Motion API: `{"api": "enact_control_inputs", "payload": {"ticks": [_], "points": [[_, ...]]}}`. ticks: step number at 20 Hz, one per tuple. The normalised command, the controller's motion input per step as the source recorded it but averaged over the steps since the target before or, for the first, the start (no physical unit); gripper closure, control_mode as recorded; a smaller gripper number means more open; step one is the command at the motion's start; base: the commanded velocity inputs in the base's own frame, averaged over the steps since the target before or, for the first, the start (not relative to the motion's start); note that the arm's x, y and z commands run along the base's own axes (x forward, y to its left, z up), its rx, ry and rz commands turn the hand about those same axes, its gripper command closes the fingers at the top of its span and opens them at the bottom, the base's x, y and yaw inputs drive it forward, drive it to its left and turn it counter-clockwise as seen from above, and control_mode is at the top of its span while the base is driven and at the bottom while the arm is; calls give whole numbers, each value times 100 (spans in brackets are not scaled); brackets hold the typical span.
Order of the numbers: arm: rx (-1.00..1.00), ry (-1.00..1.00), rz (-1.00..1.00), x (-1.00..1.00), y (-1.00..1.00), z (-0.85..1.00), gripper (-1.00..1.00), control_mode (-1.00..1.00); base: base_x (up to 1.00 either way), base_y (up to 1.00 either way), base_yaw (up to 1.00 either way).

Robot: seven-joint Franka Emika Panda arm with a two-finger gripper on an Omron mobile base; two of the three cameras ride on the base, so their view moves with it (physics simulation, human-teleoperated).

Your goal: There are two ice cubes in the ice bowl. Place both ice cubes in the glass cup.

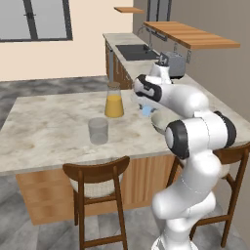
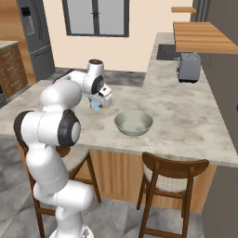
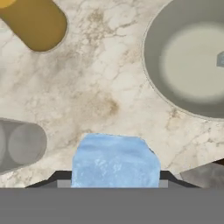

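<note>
Marble-patterned desk is running as an island, wooden chairs sitting along its near edge. A rear counter is carrying a dark sink and a toaster; a wooden shelf is hanging above. The claw is pinching one ice cube, held over bare desk between the ice bowl and the glass cup. Second ice cube is lying inside the bowl. The cup is standing just in front of the orange juice carafe, well apart from the bowl. Open marble is lying between cup and bowl; the bowl is sitting near the desk's front edge.
</note>
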Motion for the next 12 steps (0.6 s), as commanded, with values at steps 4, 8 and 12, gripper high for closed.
{"api": "enact_control_inputs", "payload": {"ticks": [4,8,12], "points": [[0,10,4,13,100,51,100,-100,0,0,0],[0,4,1,17,100,19,100,-100,0,0,0],[0,-1,0,27,100,0,100,-100,0,0,0]]}}
